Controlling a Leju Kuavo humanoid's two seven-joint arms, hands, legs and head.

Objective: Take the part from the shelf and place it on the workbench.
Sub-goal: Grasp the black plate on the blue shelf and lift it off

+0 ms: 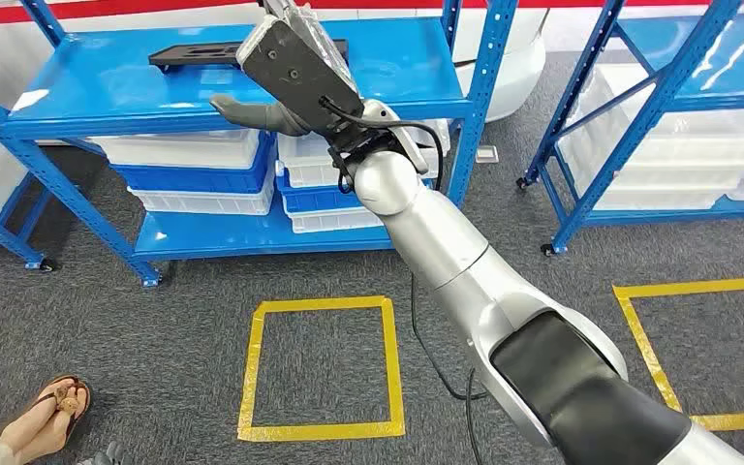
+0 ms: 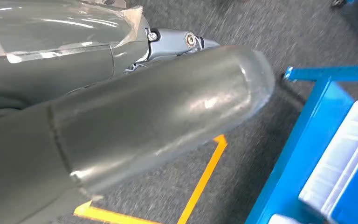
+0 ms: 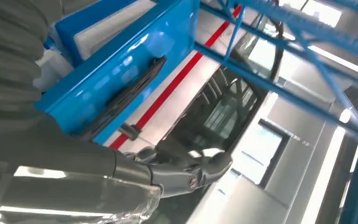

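Observation:
A flat black part (image 1: 194, 53) lies on the top blue shelf (image 1: 97, 92); in the right wrist view the part (image 3: 126, 95) rests near the shelf's edge. My right hand (image 1: 291, 68) is raised to the shelf's front, in front of the part's right half, its thumb (image 1: 242, 111) sticking out before the shelf edge. Its fingers (image 3: 191, 168) stretch out apart from the part and hold nothing. My left hand (image 2: 168, 107) hangs low over the floor with its thumb straight and nothing in it.
White and blue bins (image 1: 203, 170) fill the shelf's lower levels. A second blue rack (image 1: 659, 107) stands at the right. Yellow tape squares (image 1: 320, 305) (image 1: 639, 329) mark the grey carpet. A person's sandalled foot (image 1: 53, 412) is at the lower left.

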